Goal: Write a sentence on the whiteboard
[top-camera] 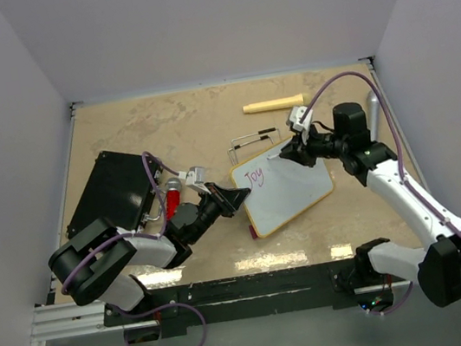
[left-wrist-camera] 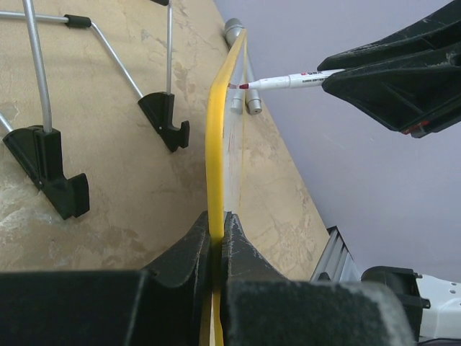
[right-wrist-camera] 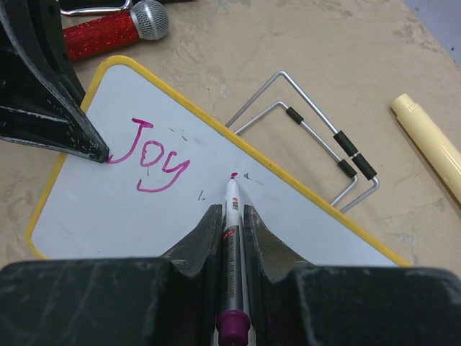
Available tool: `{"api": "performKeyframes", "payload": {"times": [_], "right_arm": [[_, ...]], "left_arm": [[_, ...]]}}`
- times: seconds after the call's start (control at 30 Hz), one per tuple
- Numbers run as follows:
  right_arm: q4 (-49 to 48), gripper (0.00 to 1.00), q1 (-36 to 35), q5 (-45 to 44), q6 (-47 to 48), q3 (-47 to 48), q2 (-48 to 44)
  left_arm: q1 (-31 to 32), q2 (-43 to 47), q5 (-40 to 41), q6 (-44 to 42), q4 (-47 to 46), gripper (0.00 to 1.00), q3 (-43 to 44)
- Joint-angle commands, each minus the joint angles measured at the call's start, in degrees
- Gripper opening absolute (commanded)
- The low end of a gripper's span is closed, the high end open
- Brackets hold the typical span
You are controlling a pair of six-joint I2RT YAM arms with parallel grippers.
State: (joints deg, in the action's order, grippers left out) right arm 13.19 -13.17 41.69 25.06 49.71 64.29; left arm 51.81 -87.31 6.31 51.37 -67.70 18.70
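Observation:
The whiteboard (top-camera: pixel 290 190) lies tilted in the middle of the table, white with a yellow rim (left-wrist-camera: pixel 215 137). One pink word, "Joy" (right-wrist-camera: pixel 150 160), stands at its upper left corner (top-camera: pixel 254 175). My left gripper (top-camera: pixel 236 197) is shut on the board's left edge, its jaws pinching the rim (left-wrist-camera: pixel 216 225). My right gripper (top-camera: pixel 290 153) is shut on a pink-tipped marker (right-wrist-camera: pixel 232 209). The marker's tip rests on the board just right of "Joy". In the left wrist view the marker (left-wrist-camera: pixel 292 81) pokes out of the right gripper toward the board's far end.
A black flat case (top-camera: pixel 111 192) lies at the left. A red glitter microphone (top-camera: pixel 172 201) sits behind my left wrist. A wire stand (right-wrist-camera: pixel 317 137) lies just beyond the board's top edge. A cream cylinder (top-camera: pixel 272 104) is at the back and a grey cylinder (top-camera: pixel 373 115) at the right.

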Motion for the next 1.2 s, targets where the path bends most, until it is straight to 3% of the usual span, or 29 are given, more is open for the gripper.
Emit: {"api": "performKeyframes", "payload": {"times": [0.0, 0.5, 1.17], "right_arm": [[1.48, 0.0, -0.37, 1.9, 1.83, 0.47, -2.86], [1.22, 0.0, -0.72, 2.69, 1.84, -0.41, -0.22], [-0.97, 0.0, -1.07, -5.04, -0.54, -0.49, -1.1]], "left_arm": [[0.48, -0.23, 0.02, -4.62, 0.47, 0.0, 0.37], [0.4, -0.76, -0.68, -4.53, -0.41, 0.0, 0.29], [0.4, -0.85, -0.77, -4.88, -0.5, 0.0, 0.37]]}}
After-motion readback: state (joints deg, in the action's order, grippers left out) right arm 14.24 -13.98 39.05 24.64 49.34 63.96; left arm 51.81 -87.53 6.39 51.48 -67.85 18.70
